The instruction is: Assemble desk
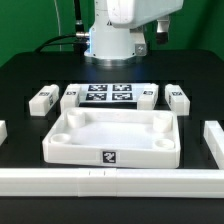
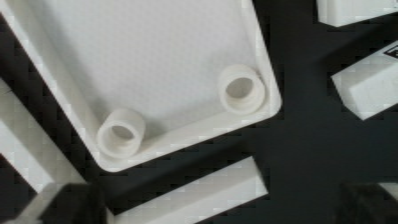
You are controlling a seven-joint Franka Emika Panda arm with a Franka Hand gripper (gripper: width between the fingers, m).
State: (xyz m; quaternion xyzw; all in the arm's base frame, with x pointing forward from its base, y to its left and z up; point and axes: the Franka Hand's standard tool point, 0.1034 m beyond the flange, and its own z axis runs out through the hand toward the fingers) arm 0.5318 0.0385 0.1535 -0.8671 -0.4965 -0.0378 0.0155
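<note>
The white desk top [image 1: 112, 135] lies as a tray in the middle of the black table, sockets up, a tag on its front wall. Four white block legs lie behind it: two at the exterior view's left [image 1: 43, 98] [image 1: 69, 97] and two at its right [image 1: 148, 95] [image 1: 179, 98]. The wrist view looks down on one end of the top [image 2: 143, 60] with two round sockets [image 2: 240, 88] [image 2: 121, 132]. My gripper [image 2: 214, 212] hangs high above it, near the top of the exterior view. Its dark fingertips [image 2: 63, 205] show blurred and spread wide apart, with nothing between them.
The marker board [image 1: 110, 97] lies behind the top, between the legs. A long white rail [image 1: 110, 180] runs along the front, with short rails at both sides [image 1: 3, 130] [image 1: 213, 140]. The arm's base [image 1: 115, 40] stands at the back. In the wrist view a white bar [image 2: 196, 195] lies beyond the top's end.
</note>
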